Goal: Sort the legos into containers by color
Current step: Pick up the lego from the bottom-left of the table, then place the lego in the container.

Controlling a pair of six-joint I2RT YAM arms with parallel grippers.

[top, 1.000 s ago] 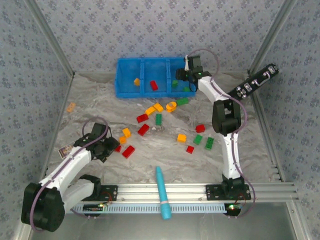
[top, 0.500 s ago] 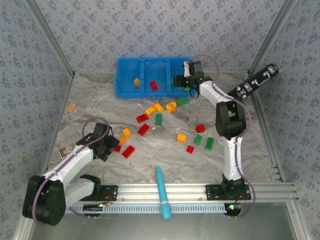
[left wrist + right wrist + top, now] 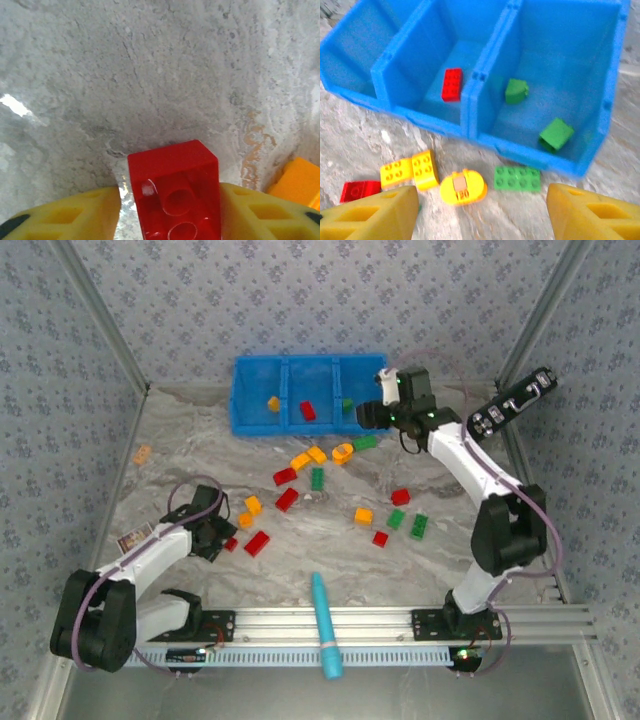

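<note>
a red lego (image 3: 172, 175) is being closed on by the fingers of the left gripper (image 3: 215, 537) at 8 o'clock on the table (image 3: 200, 455). the right gripper (image 3: 480, 210) is being held wide apart and empty at 4 o'clock of the blue bin (image 3: 260, 425), which is sitting at 12 o'clock. loose legos (image 3: 317, 478) are lying mid-table.

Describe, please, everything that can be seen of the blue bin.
The blue bin is a bright rectangle of glossy plastic, open on top, with two inner walls that make three compartments side by side. It stands flat at the far side of the grey marbled table. Seen from the top camera, the left compartment holds an orange-yellow brick, the middle a red brick, and the right two green bricks.
</note>
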